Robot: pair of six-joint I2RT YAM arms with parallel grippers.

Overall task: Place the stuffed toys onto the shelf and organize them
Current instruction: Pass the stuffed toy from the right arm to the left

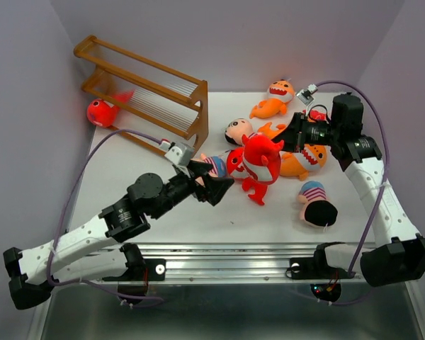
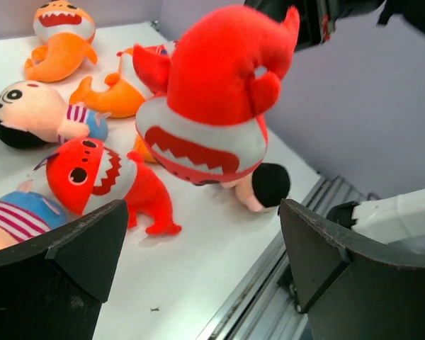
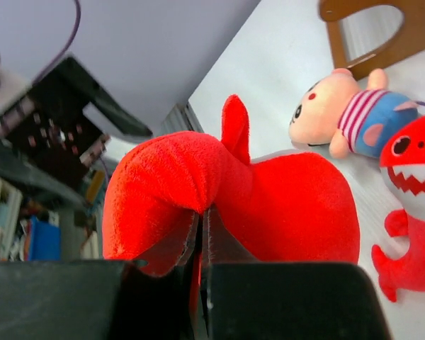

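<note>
Right wrist view: your right claw (image 3: 200, 237) is clamping shut on the red shark (image 3: 283, 212).
In the top view you are holding that shark over the table (image 1: 198, 219); your left claw (image 1: 216, 183) is gaping wide at its eight o'clock, and the shelf (image 1: 201, 113) is standing at ten o'clock, with a red toy (image 1: 101, 112) at its left end.

red plush shark (image 3: 269, 205): I read it as fuzzy matt cloth with a short nap; the white mouth band looks like felt.
brown wooden shelf (image 1: 202, 106): smooth wood side panels, faint sheen; I cannot tell what the pale rods are made of.
white table top (image 1: 227, 223): smooth, matt.
left gripper (image 2: 202, 219): black fingers, matt grainy plastic.
silver rail (image 1: 227, 258): bare metal, dull shine.
</note>
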